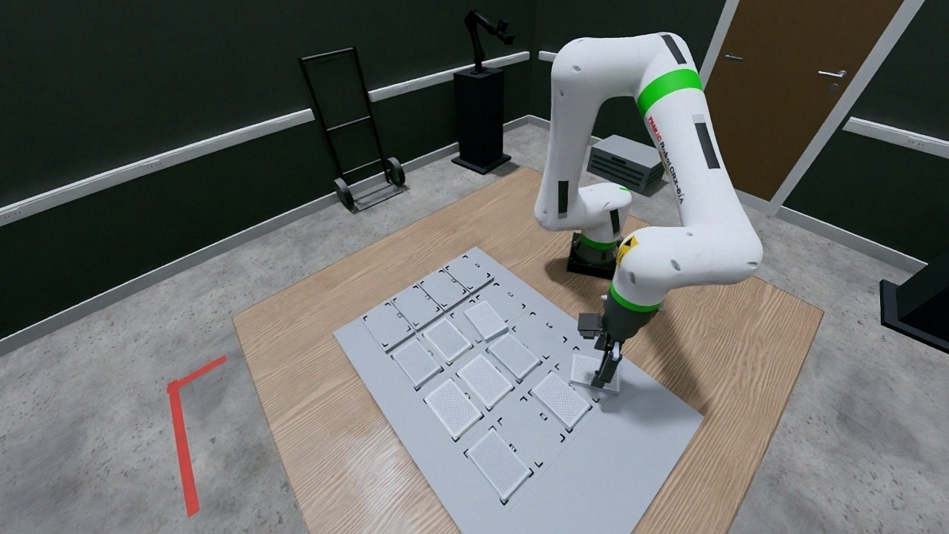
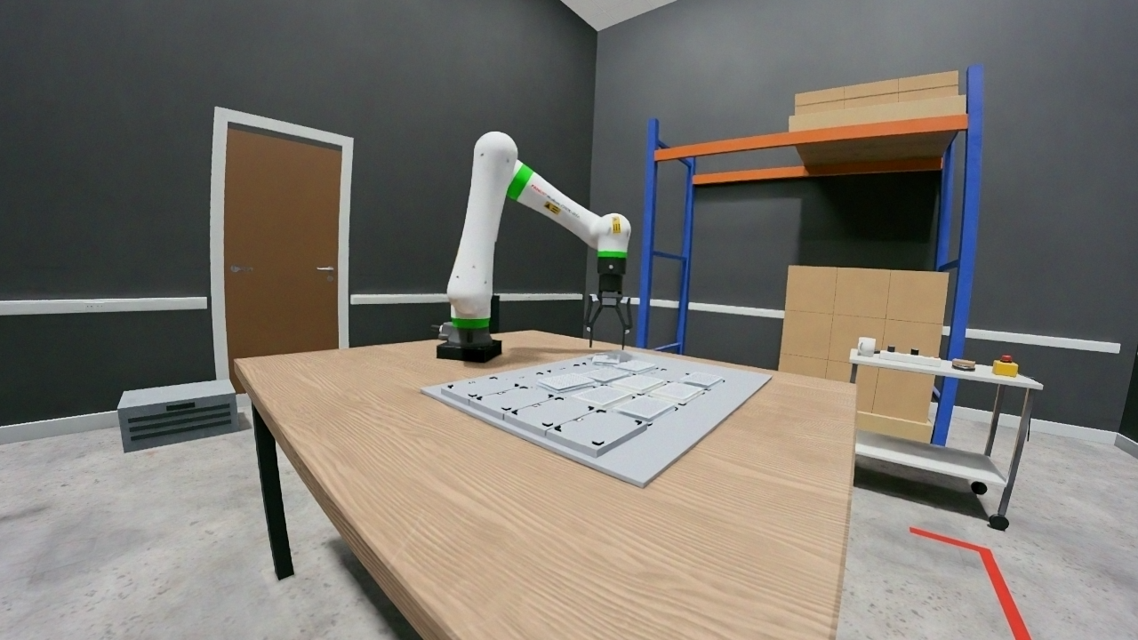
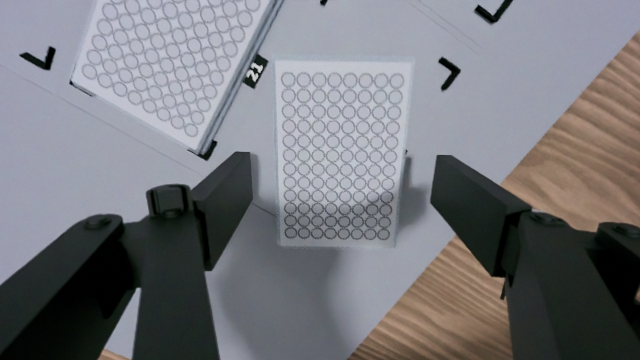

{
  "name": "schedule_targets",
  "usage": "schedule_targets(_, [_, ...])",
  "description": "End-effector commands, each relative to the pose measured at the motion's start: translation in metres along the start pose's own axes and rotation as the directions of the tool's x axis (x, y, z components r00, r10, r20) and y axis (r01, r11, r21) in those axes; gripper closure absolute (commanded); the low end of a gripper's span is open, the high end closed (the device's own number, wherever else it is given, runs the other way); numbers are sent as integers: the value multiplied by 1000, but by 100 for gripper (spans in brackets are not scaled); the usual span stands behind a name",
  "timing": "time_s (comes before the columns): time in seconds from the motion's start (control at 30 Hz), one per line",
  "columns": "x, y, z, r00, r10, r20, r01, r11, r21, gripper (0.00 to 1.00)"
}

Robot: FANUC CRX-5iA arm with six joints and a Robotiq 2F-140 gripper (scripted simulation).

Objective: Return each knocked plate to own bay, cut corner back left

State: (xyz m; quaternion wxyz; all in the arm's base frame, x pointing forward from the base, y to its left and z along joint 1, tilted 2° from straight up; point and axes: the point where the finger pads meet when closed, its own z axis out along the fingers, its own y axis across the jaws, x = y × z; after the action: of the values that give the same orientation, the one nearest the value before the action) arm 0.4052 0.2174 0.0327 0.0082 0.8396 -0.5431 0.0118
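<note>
My gripper (image 1: 602, 380) (image 2: 606, 345) (image 3: 341, 177) is open above a sealed 96-well plate (image 1: 582, 371) (image 3: 342, 150) at bay 11, one finger off each long side. This plate lies turned out of line with its corner pieces. The 96-well plate (image 1: 485, 320) (image 2: 566, 381) at bay 23 looks shifted off its corner pieces, though the shift is small in the top and exterior views. The 96-well plate (image 1: 453, 406) (image 2: 676, 392) in bay 42 appears to lie square inside its corners. Cut corners are too small to make out.
A sealed 96-well plate (image 1: 560, 398) (image 3: 170, 60) stands in bay 21, close beside the turned plate. Other plates stand in bays 22, 32, 33, 41 and 43. The raised floors (image 1: 417, 305) of column 4 run along the deck's far side from the gripper.
</note>
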Motion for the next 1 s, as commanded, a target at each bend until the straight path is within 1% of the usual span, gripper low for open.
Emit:
schedule_targets(0.0, [0,-1,-1,1000,0,0,0,1000,2,30])
schedule_targets(0.2, [0,-1,-1,1000,0,0,0,1000,2,30])
schedule_targets(0.73, [0,-1,18,1000,0,0,0,1000,2,30])
schedule_targets(0.97, [0,-1,18,1000,0,0,0,1000,2,30])
